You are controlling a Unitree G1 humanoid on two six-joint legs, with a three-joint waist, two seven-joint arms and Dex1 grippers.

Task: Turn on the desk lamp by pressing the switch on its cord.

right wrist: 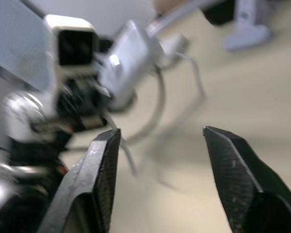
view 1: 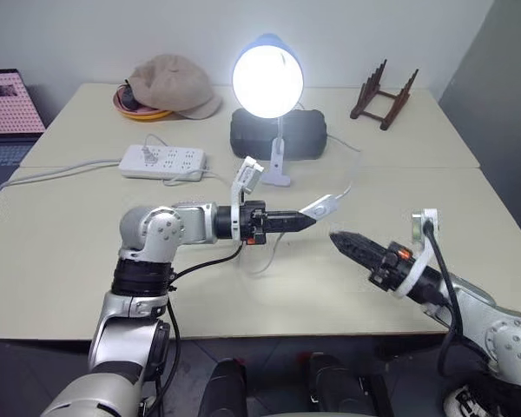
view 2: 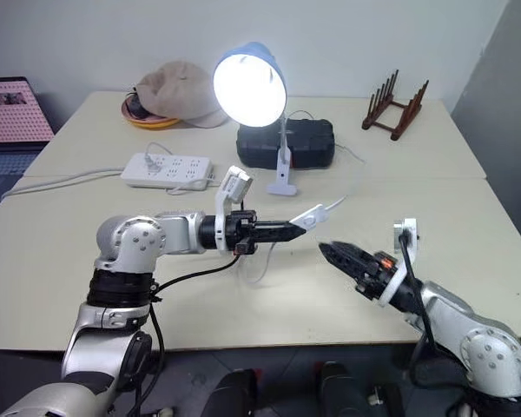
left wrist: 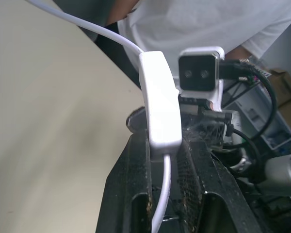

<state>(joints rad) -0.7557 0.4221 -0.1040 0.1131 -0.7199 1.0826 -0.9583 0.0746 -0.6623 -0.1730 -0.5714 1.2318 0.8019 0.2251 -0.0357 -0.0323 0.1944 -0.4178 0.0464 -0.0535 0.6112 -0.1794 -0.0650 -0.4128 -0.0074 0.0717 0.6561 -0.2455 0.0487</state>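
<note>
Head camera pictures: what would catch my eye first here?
The desk lamp glows brightly at the middle of the table's far side. In front of it, the left end effector holds the switch above the table, and the right end effector points at it, apart, fingers open.

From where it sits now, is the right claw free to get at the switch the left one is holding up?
Probably yes. The left claw holds the switch clear above the table, and the right claw, open, points at it from just beside with nothing between. The desk lamp is already lit, though.
</note>
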